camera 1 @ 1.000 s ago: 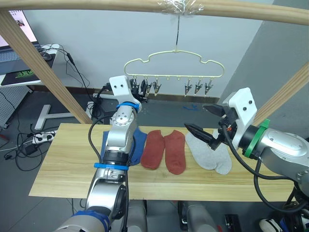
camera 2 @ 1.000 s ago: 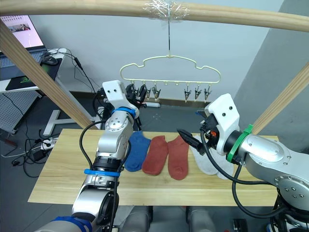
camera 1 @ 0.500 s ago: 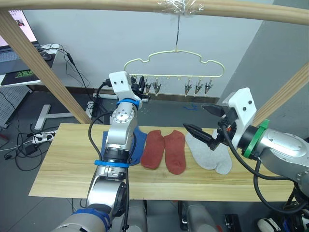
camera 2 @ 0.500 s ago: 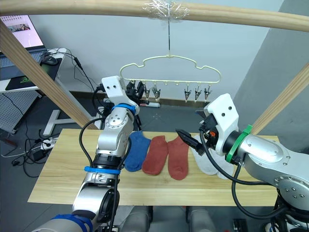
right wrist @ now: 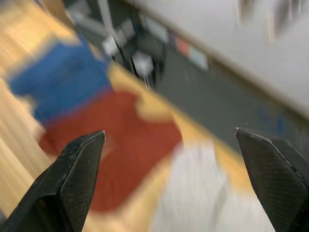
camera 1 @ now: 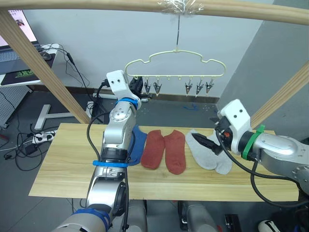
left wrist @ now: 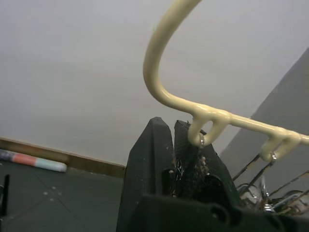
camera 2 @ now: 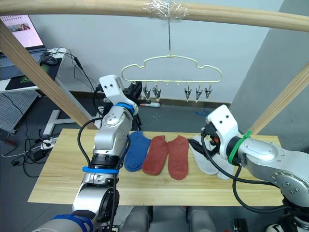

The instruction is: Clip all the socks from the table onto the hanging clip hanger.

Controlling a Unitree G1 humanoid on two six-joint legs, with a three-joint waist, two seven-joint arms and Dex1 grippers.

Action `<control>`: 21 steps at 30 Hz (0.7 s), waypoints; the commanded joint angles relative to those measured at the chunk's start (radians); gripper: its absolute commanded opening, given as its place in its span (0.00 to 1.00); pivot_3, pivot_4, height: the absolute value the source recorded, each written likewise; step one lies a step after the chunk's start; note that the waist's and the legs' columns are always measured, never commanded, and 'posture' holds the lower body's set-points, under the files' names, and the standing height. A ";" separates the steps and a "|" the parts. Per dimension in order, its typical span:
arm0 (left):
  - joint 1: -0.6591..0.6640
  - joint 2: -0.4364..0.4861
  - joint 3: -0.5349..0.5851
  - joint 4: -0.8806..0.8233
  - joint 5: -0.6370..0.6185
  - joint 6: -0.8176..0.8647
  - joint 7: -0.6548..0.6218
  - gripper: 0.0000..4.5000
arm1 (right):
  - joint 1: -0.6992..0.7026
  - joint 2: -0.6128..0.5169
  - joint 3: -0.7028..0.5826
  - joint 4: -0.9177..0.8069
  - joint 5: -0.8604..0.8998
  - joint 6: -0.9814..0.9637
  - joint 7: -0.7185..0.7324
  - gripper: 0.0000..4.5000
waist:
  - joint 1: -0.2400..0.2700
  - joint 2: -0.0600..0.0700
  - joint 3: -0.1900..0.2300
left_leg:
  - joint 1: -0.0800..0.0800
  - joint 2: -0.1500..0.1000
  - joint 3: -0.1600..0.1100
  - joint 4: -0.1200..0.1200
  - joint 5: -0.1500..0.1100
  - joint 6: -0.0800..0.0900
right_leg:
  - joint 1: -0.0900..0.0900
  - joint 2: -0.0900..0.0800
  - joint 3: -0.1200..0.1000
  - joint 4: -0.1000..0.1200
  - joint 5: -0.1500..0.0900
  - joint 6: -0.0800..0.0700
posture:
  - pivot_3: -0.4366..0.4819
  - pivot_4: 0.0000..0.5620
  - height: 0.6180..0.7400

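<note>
The pale yellow clip hanger [camera 1: 176, 54] hangs by its hook from the top beam, with a row of metal clips [camera 1: 195, 87] under it. My left gripper [camera 1: 136, 87] is raised to the hanger's left end. In the left wrist view its fingers [left wrist: 154, 145] are shut on the end clip. On the table [camera 1: 67, 164] lie blue socks [camera 1: 139, 141] partly behind my left arm, two rust-red socks [camera 1: 154, 149] and two light grey socks [camera 1: 205, 153]. My right gripper [camera 1: 208, 143] hangs open high over the grey socks, with nothing between its fingers [right wrist: 77, 164].
Slanted wooden frame beams [camera 1: 38, 63] rise at both sides, with a round beam [camera 1: 96, 5] across the top. A desk with a laptop [camera 1: 14, 53] and floor cables [camera 1: 29, 142] lie behind the table at the left.
My right gripper has come down and back toward the grey socks. My left gripper has shifted slightly up at the hanger's left end.
</note>
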 commanded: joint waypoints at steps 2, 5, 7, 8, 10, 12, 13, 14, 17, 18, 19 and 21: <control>-0.010 0.000 0.007 -0.064 -0.023 0.031 -0.007 0.02 | -0.024 -0.055 0.129 0.141 -0.208 -0.056 0.098 1.00 | -0.001 0.000 0.000 | 0.000 0.000 0.000 0.000 0.000 0.000 | 0.000 0.000 0.000 0.000 0.000 0.000 | 0.49 0.46 1.00; -0.010 -0.009 0.002 -0.073 -0.023 0.038 0.000 0.02 | -0.079 -0.042 0.221 0.332 -0.363 -0.117 0.147 1.00 | -0.001 0.000 0.001 | 0.000 0.000 0.000 0.000 0.000 0.000 | 0.000 0.000 0.000 0.000 0.000 0.000 | 0.50 0.46 1.00; -0.012 -0.014 -0.001 -0.077 -0.022 0.039 0.002 0.02 | -0.122 -0.022 0.260 0.445 -0.426 -0.126 0.186 1.00 | -0.001 -0.001 0.002 | 0.000 0.000 0.000 0.000 0.000 0.000 | 0.000 0.000 0.000 0.000 0.000 0.000 | 0.51 0.46 1.00; -0.013 -0.017 -0.002 -0.078 -0.021 0.039 0.004 0.02 | -0.141 -0.013 0.276 0.493 -0.456 -0.137 0.208 1.00 | -0.001 -0.001 0.003 | 0.000 0.000 0.000 0.000 0.000 0.000 | 0.000 0.000 0.000 0.000 0.000 0.000 | 0.51 0.46 1.00; -0.016 -0.021 -0.002 -0.079 -0.019 0.039 0.007 0.02 | -0.183 0.018 0.301 0.595 -0.520 -0.170 0.241 1.00 | -0.001 -0.001 0.004 | 0.000 0.000 0.000 0.000 0.000 0.000 | -0.001 0.000 0.000 0.000 0.000 0.000 | 0.51 0.46 1.00; -0.018 -0.025 -0.003 -0.077 -0.016 0.037 0.009 0.02 | -0.217 0.045 0.326 0.685 -0.583 -0.208 0.278 1.00 | -0.001 -0.001 0.004 | 0.000 0.000 0.000 -0.001 0.000 0.000 | -0.001 0.000 0.000 0.000 0.000 0.000 | 0.51 0.47 1.00; -0.019 -0.027 -0.004 -0.076 -0.015 0.036 0.010 0.02 | -0.230 0.060 0.331 0.728 -0.608 -0.225 0.294 1.00 | 0.000 -0.001 0.005 | 0.000 0.000 0.000 -0.001 0.000 0.000 | -0.001 0.000 0.000 0.000 0.000 0.000 | 0.52 0.47 1.00; -0.020 -0.029 -0.005 -0.076 -0.014 0.036 0.010 0.02 | -0.243 0.073 0.340 0.770 -0.635 -0.244 0.312 1.00 | 0.000 -0.001 0.005 | 0.000 0.000 0.000 -0.001 0.000 0.000 | -0.001 0.000 0.000 0.000 0.000 0.000 | 0.52 0.47 1.00; -0.023 -0.031 -0.009 -0.073 -0.012 0.034 0.012 0.02 | -0.273 0.109 0.348 0.874 -0.697 -0.290 0.356 1.00 | 0.001 -0.001 0.006 | 0.000 -0.001 0.000 -0.001 0.000 0.000 | -0.001 0.000 0.000 0.000 0.001 -0.002 | 0.52 0.47 1.00; -0.024 -0.031 -0.010 -0.073 -0.011 0.034 0.013 0.02 | -0.283 0.122 0.349 0.912 -0.718 -0.308 0.371 1.00 | 0.001 -0.001 0.007 | 0.000 -0.001 0.000 -0.001 0.000 0.000 | -0.001 0.000 0.000 0.000 0.002 -0.003 | 0.53 0.48 1.00; -0.024 -0.031 -0.011 -0.073 -0.011 0.034 0.014 0.02 | -0.291 0.134 0.350 0.946 -0.737 -0.325 0.383 1.00 | 0.001 -0.001 0.007 | 0.000 -0.001 0.000 -0.001 0.000 0.000 | -0.001 0.000 0.000 0.000 0.002 -0.003 | 0.53 0.48 1.00; -0.023 -0.030 -0.011 -0.077 -0.011 0.037 0.015 0.02 | -0.306 0.158 0.350 1.012 -0.771 -0.357 0.409 1.00 | 0.001 0.000 0.008 | 0.000 0.000 0.000 -0.001 0.000 0.000 | -0.001 0.000 0.000 0.000 0.002 -0.003 | 0.53 0.48 1.00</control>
